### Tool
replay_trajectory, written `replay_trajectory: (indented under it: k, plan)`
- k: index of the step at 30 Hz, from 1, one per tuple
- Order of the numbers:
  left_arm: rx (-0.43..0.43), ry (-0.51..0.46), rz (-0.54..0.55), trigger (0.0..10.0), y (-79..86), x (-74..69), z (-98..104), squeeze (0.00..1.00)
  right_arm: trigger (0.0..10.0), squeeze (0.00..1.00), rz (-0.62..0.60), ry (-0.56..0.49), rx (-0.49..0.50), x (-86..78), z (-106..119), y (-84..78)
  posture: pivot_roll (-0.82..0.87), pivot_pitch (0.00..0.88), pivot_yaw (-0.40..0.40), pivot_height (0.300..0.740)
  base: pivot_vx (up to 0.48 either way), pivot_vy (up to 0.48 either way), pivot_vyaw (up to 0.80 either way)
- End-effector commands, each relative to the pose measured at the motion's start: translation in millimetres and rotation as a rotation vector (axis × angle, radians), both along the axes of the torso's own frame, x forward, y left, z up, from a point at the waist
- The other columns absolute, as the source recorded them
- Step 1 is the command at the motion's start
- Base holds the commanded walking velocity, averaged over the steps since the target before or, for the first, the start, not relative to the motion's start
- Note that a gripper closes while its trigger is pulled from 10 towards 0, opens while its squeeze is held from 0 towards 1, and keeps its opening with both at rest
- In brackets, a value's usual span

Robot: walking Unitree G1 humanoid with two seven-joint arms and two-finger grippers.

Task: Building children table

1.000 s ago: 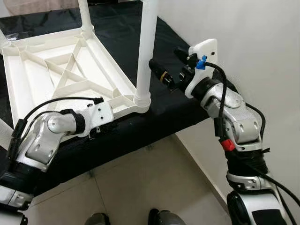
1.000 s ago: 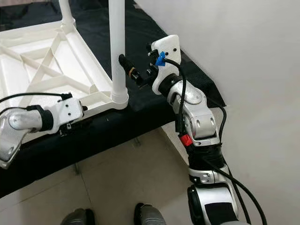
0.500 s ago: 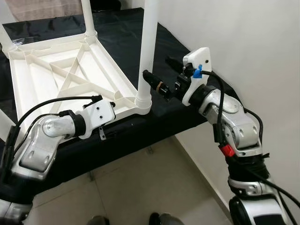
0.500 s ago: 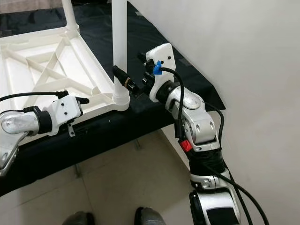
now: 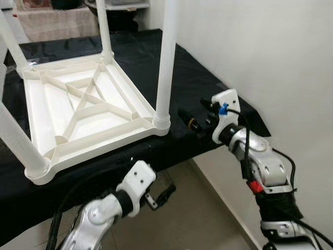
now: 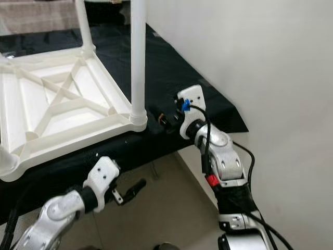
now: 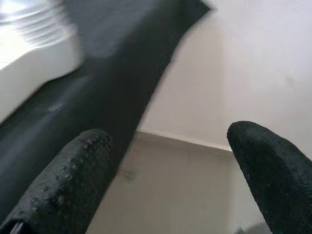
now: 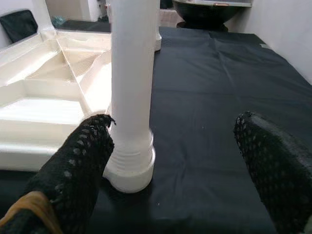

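Black cloth surface [image 5: 208,88] frame centre | white upturned table [image 5: 78,112] upper left, legs fitted | near leg [image 5: 165,62] upright, released | right gripper [image 5: 193,121] backed off, fingers wide, empty | left gripper [image 5: 158,194] dropped below edge, wide, empty | assembly looks finished

The scene is viewed from the head by the two eye views, forward and down, and the upturned white table [image 5: 83,112] on the black cloth [image 5: 197,86] is shared by both. The near right table leg [image 8: 131,92] is seen close up, along the right fingers [image 8: 73,175]. Cloth edge, wall and floor are faced by the left wrist view.
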State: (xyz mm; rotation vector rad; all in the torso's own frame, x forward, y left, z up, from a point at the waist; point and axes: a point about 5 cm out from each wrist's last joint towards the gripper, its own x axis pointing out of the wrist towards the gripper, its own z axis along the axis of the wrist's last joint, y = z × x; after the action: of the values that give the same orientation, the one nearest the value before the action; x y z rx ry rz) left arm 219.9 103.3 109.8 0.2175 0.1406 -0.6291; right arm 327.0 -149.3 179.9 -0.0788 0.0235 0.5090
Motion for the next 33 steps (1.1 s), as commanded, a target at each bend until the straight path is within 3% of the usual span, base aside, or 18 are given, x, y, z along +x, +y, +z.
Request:
replay_trajectory:
  k: [1, 2, 4, 8, 11, 14, 15, 20, 29, 33]
  plan:
    - [0.021, 0.025, 0.085, 10.0, 9.6, 0.7, -8.0, 0.0, 10.0, 0.0, -0.018, 0.041, -0.021, -5.1, -14.8, -1.3, -0.04, 0.0, -0.087, 0.74, 0.0, 0.0, 0.0]
    - [0.002, 0.038, 0.156, 10.0, 16.8, 3.2, -10.0, 0.0, 10.0, 0.0, -0.01, 0.083, -0.043, -12.4, -28.7, -0.3, -0.04, 0.0, -0.088, 0.74, 0.0, 0.0, 0.0]
    - [0.002, 0.038, 0.156, 10.0, 16.8, 3.2, -10.0, 0.0, 10.0, 0.0, -0.01, 0.083, -0.043, -12.4, -28.7, -0.3, -0.04, 0.0, -0.088, 0.74, 0.0, 0.0, 0.0]
    - [-0.026, 0.04, 0.308, 10.0, 33.6, 7.9, -13.4, 0.0, 10.0, 0.0, -0.043, 0.159, -0.041, -29.5, -57.1, 2.2, -0.05, 0.0, -0.092, 0.74, 0.0, 0.0, -0.6]
    - [-0.038, 0.034, 0.354, 10.0, 35.4, 6.2, -15.5, 0.0, 10.0, 0.0, -0.039, 0.182, -0.037, -33.9, -66.6, 4.3, -0.05, 0.0, -0.096, 0.74, 0.0, 0.0, 0.0]
    - [-0.03, 0.018, 0.369, 10.0, 34.2, 4.7, -16.3, 0.0, 10.0, 0.0, 0.022, 0.164, -0.09, -37.9, -69.9, 6.8, -0.04, 0.0, -0.102, 0.74, 0.0, 0.0, 0.53]
    - [-0.029, 0.014, 0.375, 10.0, 33.6, 4.3, -16.6, 0.0, 10.0, 0.0, 0.036, 0.153, -0.068, -38.1, -69.3, 8.0, -0.04, 0.0, -0.103, 0.74, 0.24, 0.0, 0.79]
    - [-0.031, 0.006, 0.391, 10.0, 33.0, 4.4, -17.1, 0.0, 10.0, 0.0, 0.001, 0.145, -0.046, -35.3, -68.5, 7.6, -0.03, 0.0, -0.102, 0.74, 0.264, 0.0, 0.56]
    - [-0.023, -0.004, 0.369, 10.0, 27.0, 6.6, -18.8, 0.0, 10.0, 0.0, 0.038, 0.085, -0.125, -30.7, -59.3, 4.4, -0.05, 0.0, -0.095, 0.74, 0.321, 0.0, 0.59]
    - [-0.023, -0.01, 0.369, 10.0, 26.4, 6.9, -18.0, 0.0, 10.0, 0.0, 0.085, 0.1, -0.039, -33.7, -56.5, 7.8, -0.05, 0.0, -0.097, 0.74, 0.334, 0.0, 0.2]
